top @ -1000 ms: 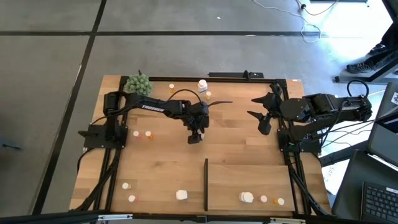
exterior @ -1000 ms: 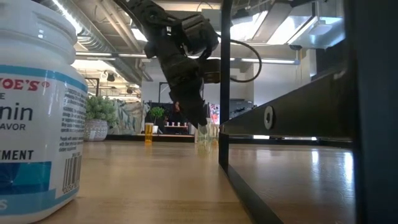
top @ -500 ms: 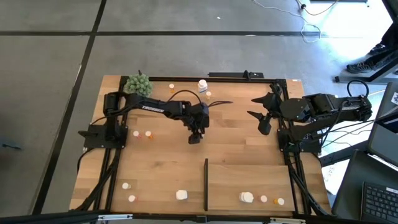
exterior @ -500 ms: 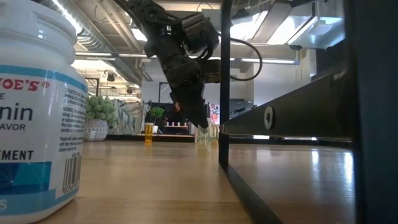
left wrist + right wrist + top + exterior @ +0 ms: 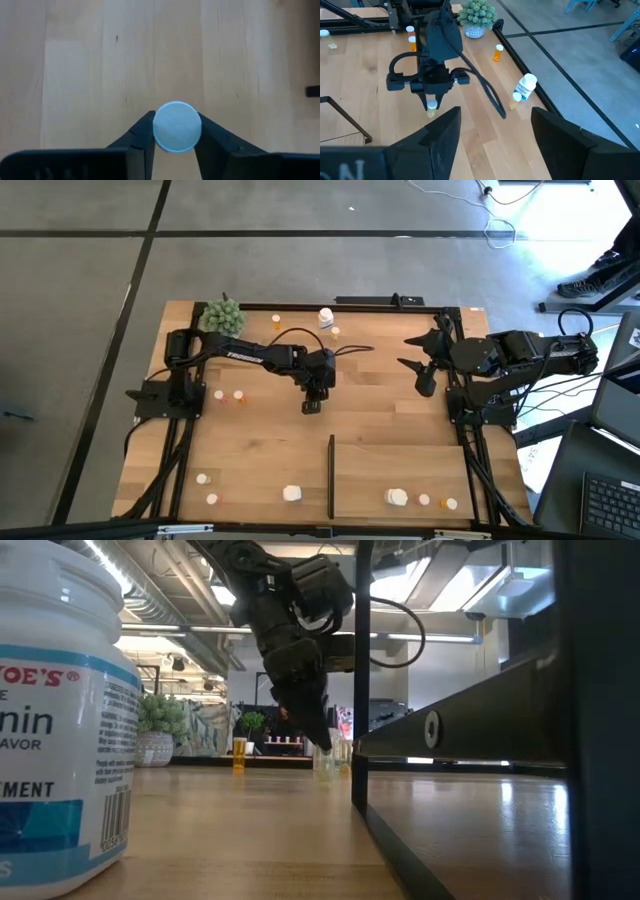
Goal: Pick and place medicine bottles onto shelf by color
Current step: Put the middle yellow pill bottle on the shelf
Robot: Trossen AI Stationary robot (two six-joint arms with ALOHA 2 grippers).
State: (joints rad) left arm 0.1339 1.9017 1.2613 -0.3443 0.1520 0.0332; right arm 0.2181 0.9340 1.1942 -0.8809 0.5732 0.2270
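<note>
Wooden table (image 5: 380,395) viewed from above, two dark arms. Left gripper (image 5: 312,406) lowered at table centre, fingers (image 5: 141,135) clamped on white cap of small bottle (image 5: 176,126) standing upright on tabletop. Right gripper (image 5: 422,370) held over right edge, fingers spread wide, nothing between them. Shelf (image 5: 400,465) at front right: chunky white bottle (image 5: 397,497) and two small ones along front edge. Other bottles scattered at front left, left side and back edge, near green plant ball (image 5: 222,314). Big white jar (image 5: 60,710) close in low view.
</note>
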